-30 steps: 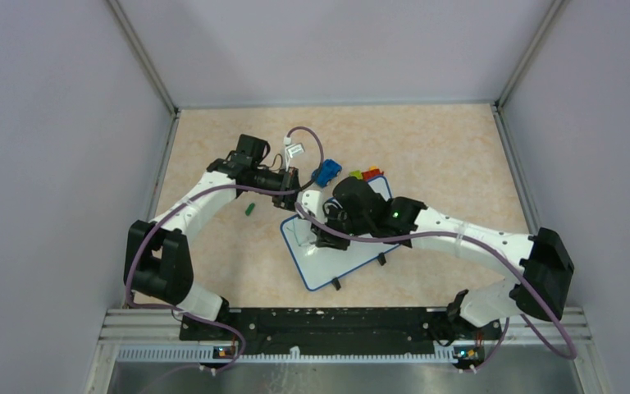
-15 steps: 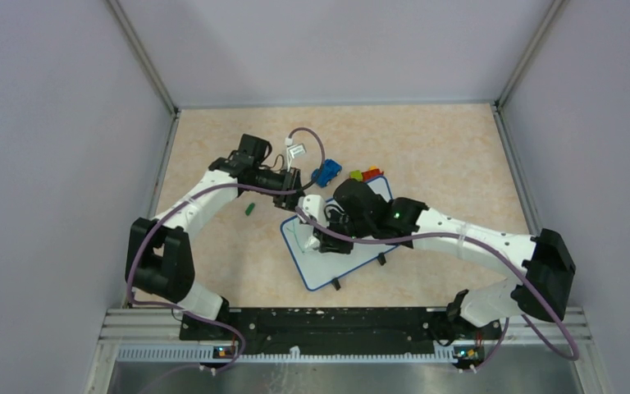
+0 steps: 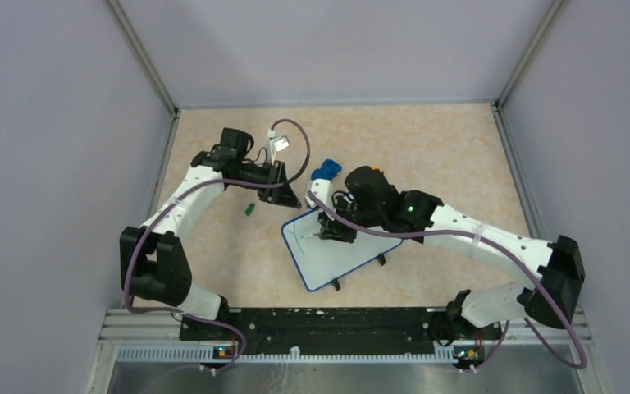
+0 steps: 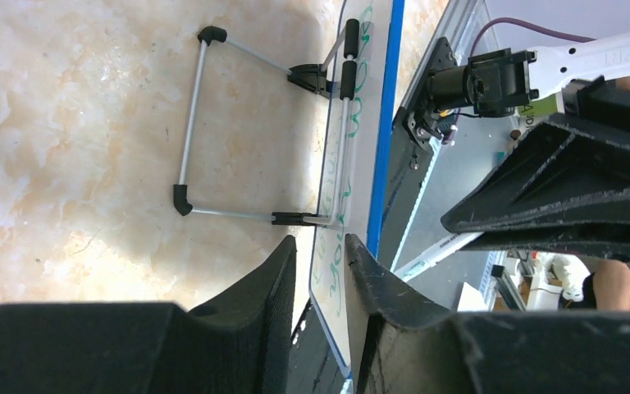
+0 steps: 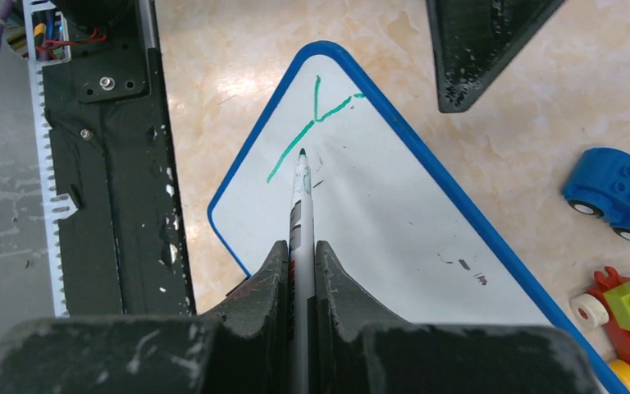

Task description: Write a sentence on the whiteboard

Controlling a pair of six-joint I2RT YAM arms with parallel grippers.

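Observation:
The whiteboard stands tilted near the table's middle, white with a blue rim. My right gripper is over its left end, shut on a white marker. The marker's tip touches the board beside a short green Y-shaped stroke. My left gripper hovers over the table just beyond the board's far left corner, apart from it. In the left wrist view its jaws stand a narrow gap apart. The board's edge with green script shows through the gap.
A blue toy car sits just behind the board, also in the right wrist view. A red, green and yellow brick toy lies next to it. A small green cap lies left of the board. A wire stand props up the board.
My left arm has pulled back and to the left, away from the board's far corner. My right wrist has risen slightly, and a green stroke now shows at the board's left end.

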